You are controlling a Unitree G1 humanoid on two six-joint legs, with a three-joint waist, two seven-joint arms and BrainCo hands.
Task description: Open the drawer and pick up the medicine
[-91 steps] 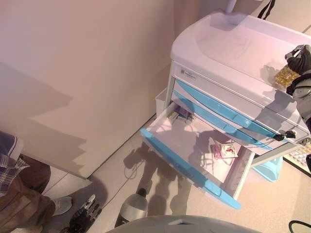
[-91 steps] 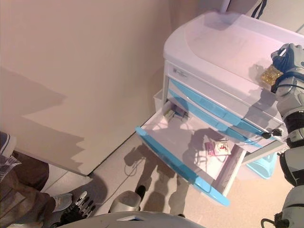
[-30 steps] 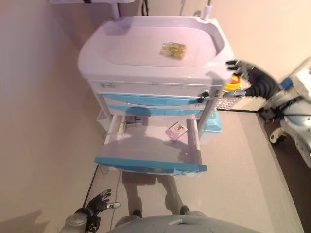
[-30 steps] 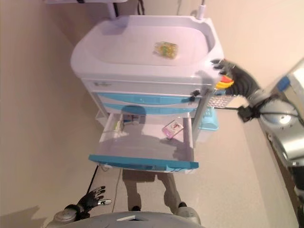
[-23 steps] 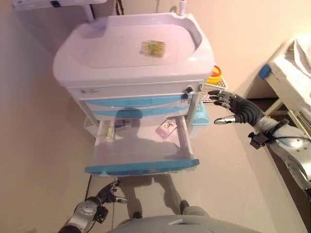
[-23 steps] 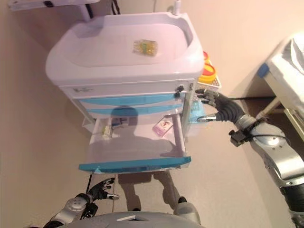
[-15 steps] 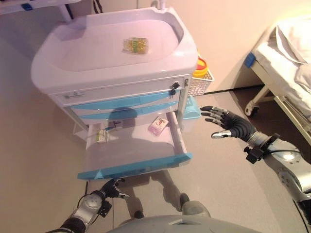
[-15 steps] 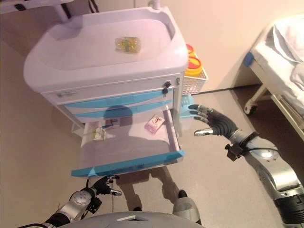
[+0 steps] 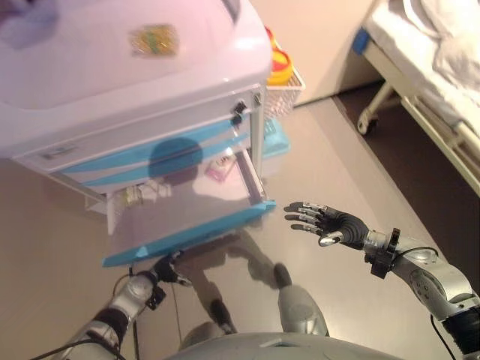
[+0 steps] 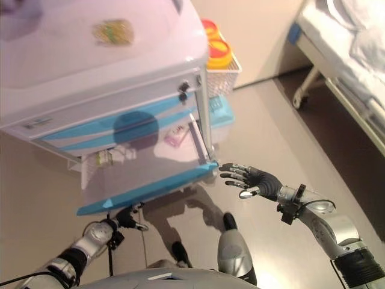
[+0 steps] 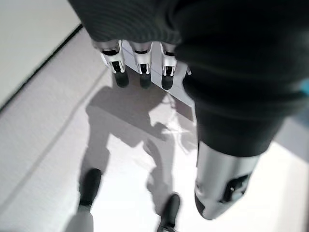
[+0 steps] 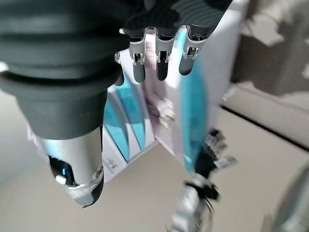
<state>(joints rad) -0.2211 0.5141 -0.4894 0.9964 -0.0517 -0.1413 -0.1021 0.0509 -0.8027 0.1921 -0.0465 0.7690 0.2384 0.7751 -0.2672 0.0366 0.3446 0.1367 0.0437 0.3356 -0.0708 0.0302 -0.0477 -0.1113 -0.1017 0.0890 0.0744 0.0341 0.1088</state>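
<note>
A white cart (image 9: 90,82) has blue drawers, and its lowest drawer (image 9: 187,234) is pulled out. A yellow medicine pack (image 9: 153,39) lies on the cart top. A pink packet (image 9: 219,169) and a small box (image 9: 133,196) lie in the open drawer. My right hand (image 9: 330,223) is open and empty in the air, just right of the drawer's front corner. My left hand (image 9: 166,268) is open and empty, low down below the drawer's blue front. The right wrist view shows the blue front (image 12: 193,111) edge-on.
A white wire basket (image 9: 283,94) with yellow containers hangs on the cart's right side. A light blue bin (image 9: 274,142) stands under it. A bed (image 9: 420,67) with white sheets stands at the right, with bare floor between it and the cart.
The camera has swung, so the cart now sits upper left. My right hand left the pack on the cart top and came down beside the drawer front. My left hand moved towards the drawer.
</note>
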